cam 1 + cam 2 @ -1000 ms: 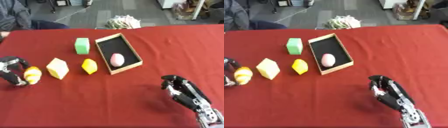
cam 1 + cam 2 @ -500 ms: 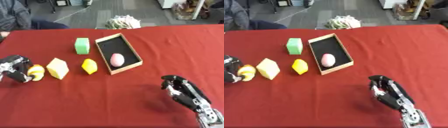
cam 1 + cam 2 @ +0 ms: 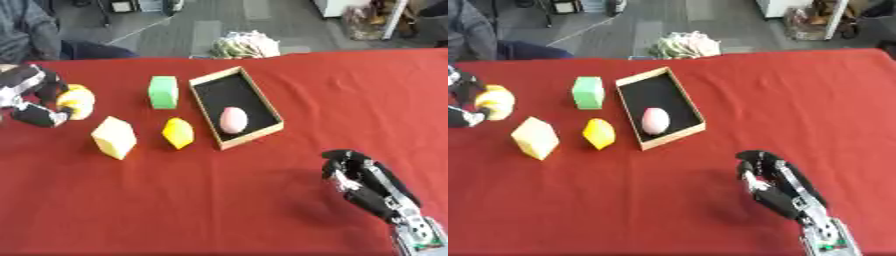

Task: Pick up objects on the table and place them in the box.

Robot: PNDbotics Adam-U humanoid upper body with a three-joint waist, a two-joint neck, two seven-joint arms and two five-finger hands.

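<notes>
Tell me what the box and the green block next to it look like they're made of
The box looks like wood or stiff card: thin pale tan walls with square corners around a flat matte black floor. The green block looks like foam or painted wood, I can't tell which: even pale green, matte, no shine, softly rounded edges.

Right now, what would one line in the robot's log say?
left hand: holding yellow object | box: pink egg inside | right hand: idle
</notes>
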